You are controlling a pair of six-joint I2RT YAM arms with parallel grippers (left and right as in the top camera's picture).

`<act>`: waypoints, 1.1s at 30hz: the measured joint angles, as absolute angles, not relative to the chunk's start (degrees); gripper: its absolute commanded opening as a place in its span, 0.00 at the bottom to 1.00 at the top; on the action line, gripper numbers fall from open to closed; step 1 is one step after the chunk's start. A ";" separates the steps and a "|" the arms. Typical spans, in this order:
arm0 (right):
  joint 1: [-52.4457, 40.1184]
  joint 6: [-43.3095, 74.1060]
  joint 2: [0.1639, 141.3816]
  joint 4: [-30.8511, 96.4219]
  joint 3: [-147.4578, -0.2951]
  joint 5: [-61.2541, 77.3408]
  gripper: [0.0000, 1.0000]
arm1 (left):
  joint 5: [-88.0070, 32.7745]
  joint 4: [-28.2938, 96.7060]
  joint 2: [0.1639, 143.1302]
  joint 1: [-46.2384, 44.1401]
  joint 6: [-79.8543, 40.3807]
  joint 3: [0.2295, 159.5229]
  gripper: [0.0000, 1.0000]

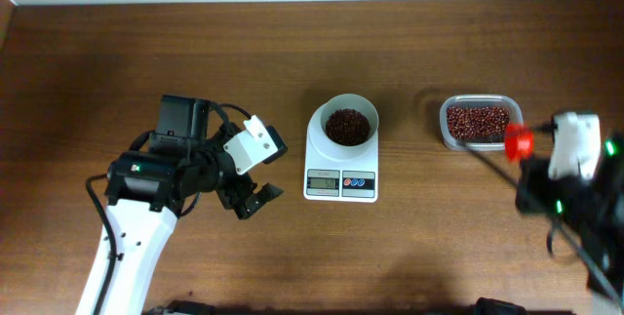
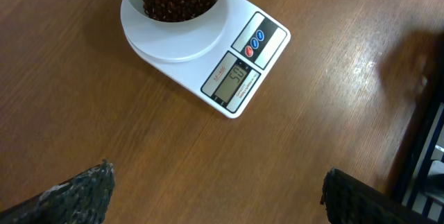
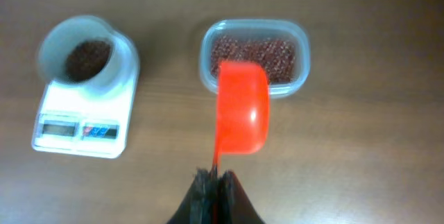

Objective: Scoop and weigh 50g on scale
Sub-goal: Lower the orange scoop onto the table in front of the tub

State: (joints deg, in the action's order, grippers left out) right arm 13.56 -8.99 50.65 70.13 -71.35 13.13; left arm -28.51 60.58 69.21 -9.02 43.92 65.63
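Note:
The white scale [image 1: 341, 190] stands at the table's middle and carries a white bowl [image 1: 369, 110] holding red-brown beans. Its display and buttons [image 2: 243, 64] show in the left wrist view. My left gripper [image 1: 255, 196] hovers left of the scale, open, with only bare table between its fingers [image 2: 216, 172]. At the right, my right gripper [image 1: 536, 154] is shut on the thin handle of a red scoop [image 1: 518, 140]. The scoop [image 3: 241, 109] hangs at the near edge of the bean tub [image 3: 207, 50], and my right gripper [image 3: 215, 175] pinches its handle. I cannot see inside the scoop.
The clear tub [image 1: 444, 125] of beans sits right of the scale. In the right wrist view the scale [image 3: 76, 130] and the bowl [image 3: 52, 47] lie to the left. A pale wall edge runs along the table's back.

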 measured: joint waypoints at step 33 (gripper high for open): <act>14.59 29.63 44.73 40.27 -21.76 25.47 0.57 | -28.51 60.60 69.21 -9.02 43.94 65.91 0.99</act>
State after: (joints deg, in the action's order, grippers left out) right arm 14.59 29.63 44.73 40.27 -21.76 25.47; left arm -28.51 60.60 69.21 -9.02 43.94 65.91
